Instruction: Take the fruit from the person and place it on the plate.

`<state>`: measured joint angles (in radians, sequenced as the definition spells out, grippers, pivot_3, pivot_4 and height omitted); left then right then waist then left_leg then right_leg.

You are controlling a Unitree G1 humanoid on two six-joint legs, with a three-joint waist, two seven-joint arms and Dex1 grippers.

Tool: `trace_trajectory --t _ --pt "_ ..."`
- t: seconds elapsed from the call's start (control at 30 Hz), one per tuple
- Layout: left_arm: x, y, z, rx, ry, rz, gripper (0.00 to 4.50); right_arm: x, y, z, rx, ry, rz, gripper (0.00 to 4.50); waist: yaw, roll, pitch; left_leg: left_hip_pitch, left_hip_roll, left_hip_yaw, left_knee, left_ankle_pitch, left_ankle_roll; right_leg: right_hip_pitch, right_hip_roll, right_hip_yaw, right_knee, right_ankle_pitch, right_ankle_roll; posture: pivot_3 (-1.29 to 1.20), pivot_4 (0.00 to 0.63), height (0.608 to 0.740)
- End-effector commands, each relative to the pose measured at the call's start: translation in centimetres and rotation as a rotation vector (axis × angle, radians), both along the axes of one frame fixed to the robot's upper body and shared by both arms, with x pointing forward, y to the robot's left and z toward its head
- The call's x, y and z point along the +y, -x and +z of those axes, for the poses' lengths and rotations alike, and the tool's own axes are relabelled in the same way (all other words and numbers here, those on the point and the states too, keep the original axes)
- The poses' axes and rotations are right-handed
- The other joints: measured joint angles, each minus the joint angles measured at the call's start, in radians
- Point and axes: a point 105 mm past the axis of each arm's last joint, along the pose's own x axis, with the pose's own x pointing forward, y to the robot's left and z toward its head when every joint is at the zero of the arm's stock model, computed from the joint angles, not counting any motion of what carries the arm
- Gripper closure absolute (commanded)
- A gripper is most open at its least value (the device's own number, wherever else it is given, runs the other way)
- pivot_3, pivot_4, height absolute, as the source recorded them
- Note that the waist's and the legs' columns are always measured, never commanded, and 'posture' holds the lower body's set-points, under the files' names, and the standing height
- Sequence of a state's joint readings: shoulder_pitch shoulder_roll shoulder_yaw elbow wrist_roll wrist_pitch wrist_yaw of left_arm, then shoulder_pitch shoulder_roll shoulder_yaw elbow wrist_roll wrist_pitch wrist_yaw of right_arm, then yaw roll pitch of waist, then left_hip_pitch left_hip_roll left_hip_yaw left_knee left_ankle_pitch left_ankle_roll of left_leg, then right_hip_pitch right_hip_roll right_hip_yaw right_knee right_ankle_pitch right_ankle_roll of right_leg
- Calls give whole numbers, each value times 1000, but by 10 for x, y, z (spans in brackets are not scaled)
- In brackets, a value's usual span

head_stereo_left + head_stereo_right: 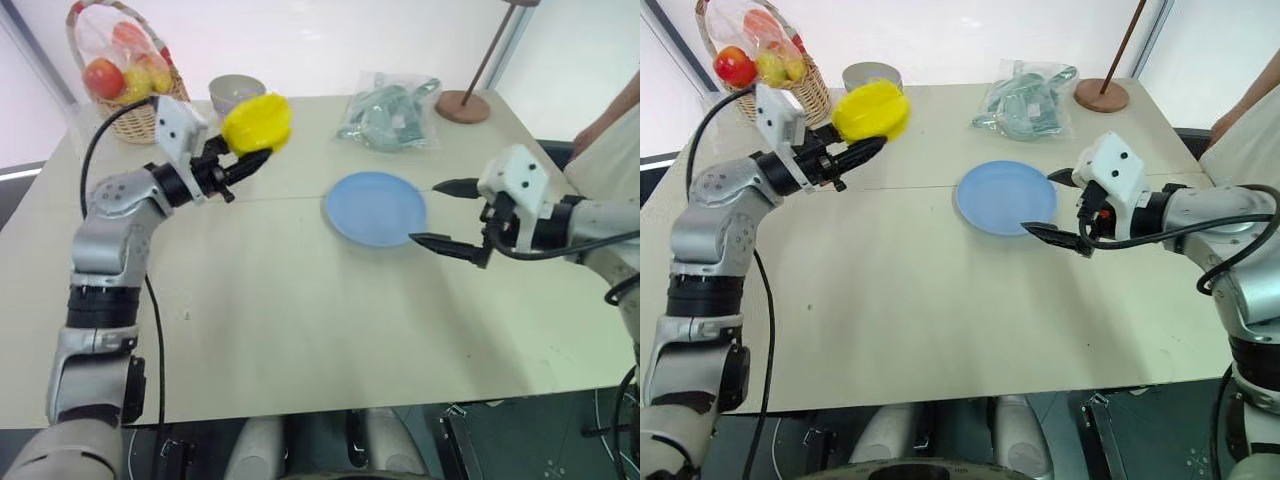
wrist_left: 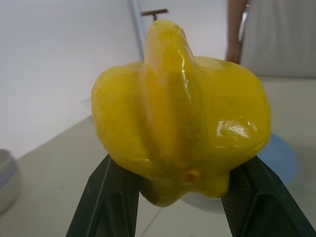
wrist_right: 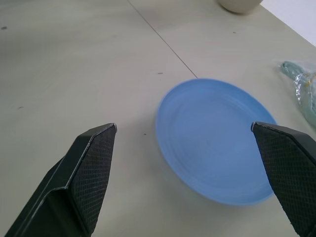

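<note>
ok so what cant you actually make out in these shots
- Person: cut off by the head views' right edge.
- Bowl: the fruit in the left gripper partly hides it.
- Clear bag: contents too small to tell.
- Wooden stand: pole top cut off.

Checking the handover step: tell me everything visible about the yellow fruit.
The fruit is bright yellow, glossy and plastic-looking, lumpy with raised ridges and a small nub on its underside. It is one colour all over. The left gripper is shut on it, its two black fingers pinching it from below on either side, holding it in the air above the table, apart from the blue plate.
</note>
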<state>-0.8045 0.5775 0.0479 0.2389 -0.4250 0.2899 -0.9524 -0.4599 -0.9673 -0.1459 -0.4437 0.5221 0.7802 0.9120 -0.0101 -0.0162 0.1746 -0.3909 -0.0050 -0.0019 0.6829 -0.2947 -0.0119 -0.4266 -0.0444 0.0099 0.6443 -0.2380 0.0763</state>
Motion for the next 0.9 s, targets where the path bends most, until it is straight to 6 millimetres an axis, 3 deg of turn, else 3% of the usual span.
trace_trajectory --t 0.03,0.3,0.53,0.8,0.87,0.9 --pt "-9 -8 4 27 -65 -124 2894 1 7 24 -82 -17 23 0 0 0 0 0 0 0 0 0 0 0 0 0 0 0 0 0 150 740" --pt "-56 -33 -34 243 -224 -312 2894 9 8 24 -105 -31 16 0 0 -3 2 -2 -1 1 0 -2 3 -1 0 0 -2 0 2 0 150 740" --pt "-105 -42 -49 237 -360 -292 2894 14 10 18 -109 -47 -23 0 0 -4 2 -9 -1 0 0 -5 8 -4 -1 0 -7 0 3 0 150 740" --pt "-120 -38 -72 217 -491 -310 2894 12 8 16 -125 -58 -74 0 3 -4 2 -17 -1 0 0 -5 9 -13 -1 -1 -7 0 3 0 150 740" --pt "-121 -38 -77 214 -505 -308 1866 10 8 16 -126 -53 -79 0 4 -4 2 -17 -1 0 0 -5 9 -13 -2 -1 -6 0 3 0 150 740" --pt "-122 -38 -78 211 -500 -305 1623 10 7 15 -126 -50 -82 0 5 -4 2 -17 -1 0 0 -5 9 -13 -2 -1 -6 0 4 0 150 740"
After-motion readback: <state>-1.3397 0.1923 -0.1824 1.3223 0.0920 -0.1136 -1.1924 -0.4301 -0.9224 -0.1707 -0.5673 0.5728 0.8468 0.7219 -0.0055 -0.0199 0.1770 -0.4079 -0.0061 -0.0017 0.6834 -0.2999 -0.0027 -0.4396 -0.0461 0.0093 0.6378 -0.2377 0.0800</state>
